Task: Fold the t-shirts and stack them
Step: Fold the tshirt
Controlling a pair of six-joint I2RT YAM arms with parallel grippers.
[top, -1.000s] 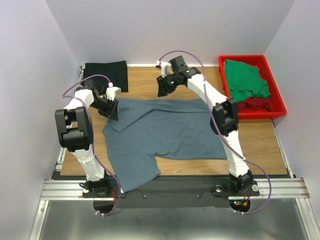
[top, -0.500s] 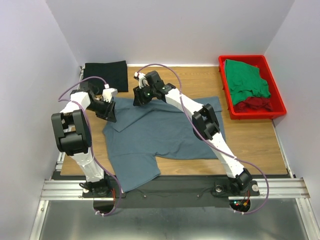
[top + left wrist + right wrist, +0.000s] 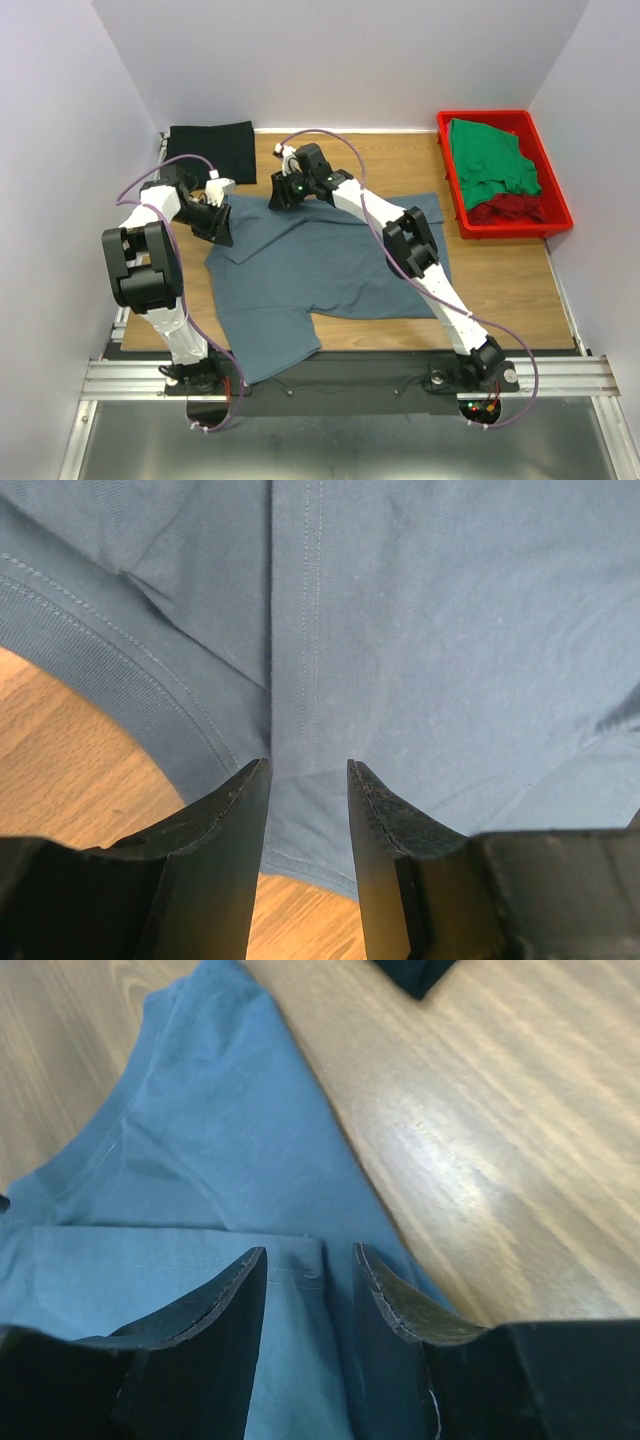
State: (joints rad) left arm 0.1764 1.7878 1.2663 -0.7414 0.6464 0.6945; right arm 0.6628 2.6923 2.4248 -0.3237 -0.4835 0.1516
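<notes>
Blue-grey shirt (image 3: pixel 330 270) spread mid-frame, its lower-left corner overhanging the near edge of the table (image 3: pixel 500 280); bare wood to the right. Left gripper (image 3: pixel 308 770) and right gripper (image 3: pixel 308 1255) at shirt's upper edge, jaws narrowly parted over cloth; contact unclear.

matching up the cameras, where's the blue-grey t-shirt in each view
top external: blue-grey t-shirt spread flat mid-table between the arms
left wrist: fills most of the frame, above the left fingers
right wrist: left and centre, lying between the right fingers
shared landmark: bare wooden table beside its edge
</notes>
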